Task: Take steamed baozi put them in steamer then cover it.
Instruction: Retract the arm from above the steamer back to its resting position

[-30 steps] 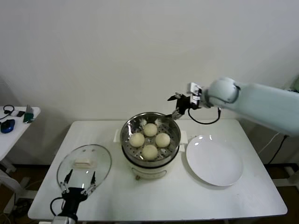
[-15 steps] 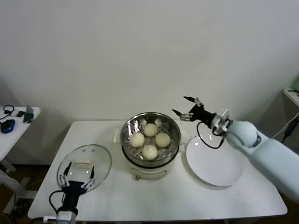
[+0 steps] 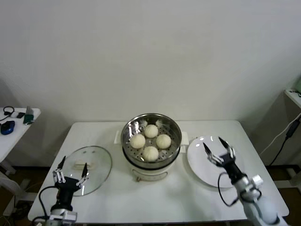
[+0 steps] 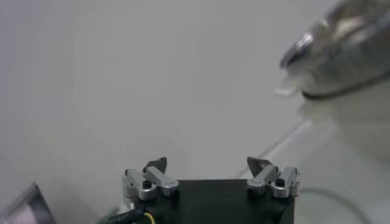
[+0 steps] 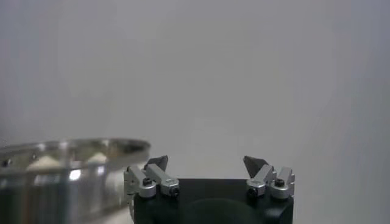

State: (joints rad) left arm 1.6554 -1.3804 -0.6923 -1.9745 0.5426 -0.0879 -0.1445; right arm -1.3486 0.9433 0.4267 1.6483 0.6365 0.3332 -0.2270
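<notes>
Change: right end effector (image 3: 218,149) is coming down from beside the steamer rim to low over the plate; left end effector (image 3: 71,170) is rising slightly.
Right end effector: hanging over the plate (image 3: 235,181), fingers (image 3: 205,149) standing wide apart, gripping nothing; its wrist view is showing the two fingertips spread, with the steamer rim (image 5: 73,149) to one side.
Left end effector: waiting at the near edge of the cover, fingers (image 3: 85,170) spread open, holding nothing.
Baozi (image 3: 151,142): four are sitting together inside the steamer, touching or nearly touching each other.
Steamer (image 3: 174,132): standing at the middle of the worktop (image 3: 164,197), uncovered.
Cover (image 3: 96,157): lying flat on the worktop to the robot's left of the steamer, handle (image 3: 83,165) up.
Plate: lying just beside the steamer on the robot's right.
</notes>
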